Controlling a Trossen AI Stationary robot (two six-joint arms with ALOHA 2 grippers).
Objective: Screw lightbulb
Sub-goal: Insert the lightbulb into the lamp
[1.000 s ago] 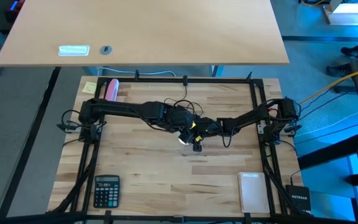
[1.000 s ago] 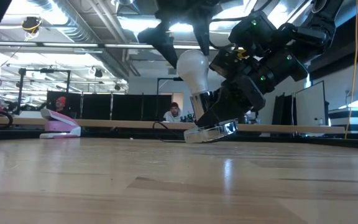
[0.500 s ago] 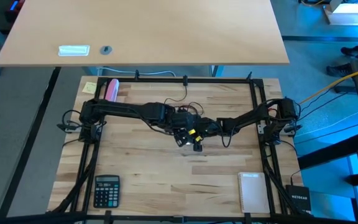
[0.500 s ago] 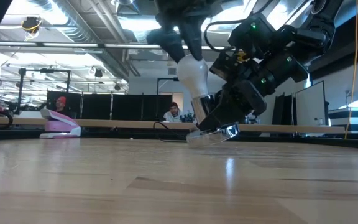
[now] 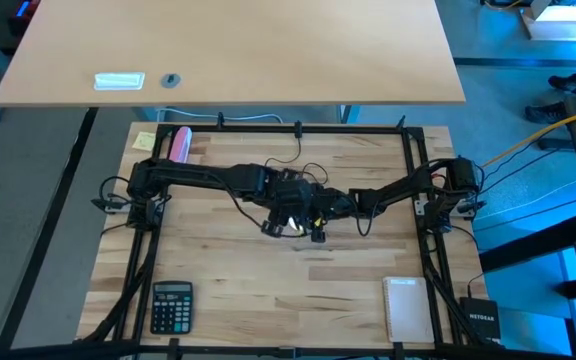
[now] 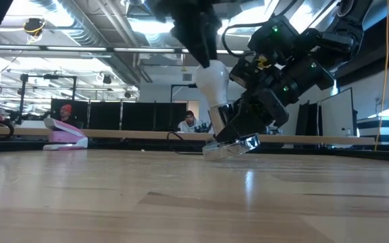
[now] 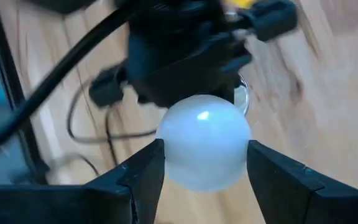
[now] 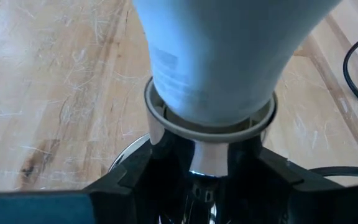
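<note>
Wooden surface (image 5: 228, 280), mid-area: right hand (image 6: 252, 125) clamps the silver socket (image 6: 231, 145), tilted; the lightbulb (image 7: 204, 149) stands seated in it, its globe held between the left hand's (image 7: 205, 163) narrowed fingers (screwing step). Next move likely calls for twisting the globe without tipping the socket

Bright ceiling lights (image 6: 147, 27) glare overhead — wrist views blur softly; the table (image 5: 268, 290) is evenly lit.

White lightbulb (image 6: 211, 79) tilted in silver socket (image 6: 230, 144) on wooden table (image 6: 181, 202), left gripper (image 6: 198, 40) gripping bulb from above, right gripper (image 6: 252, 118) clamping socket, pink object (image 6: 65, 137) far left, people behind
</note>
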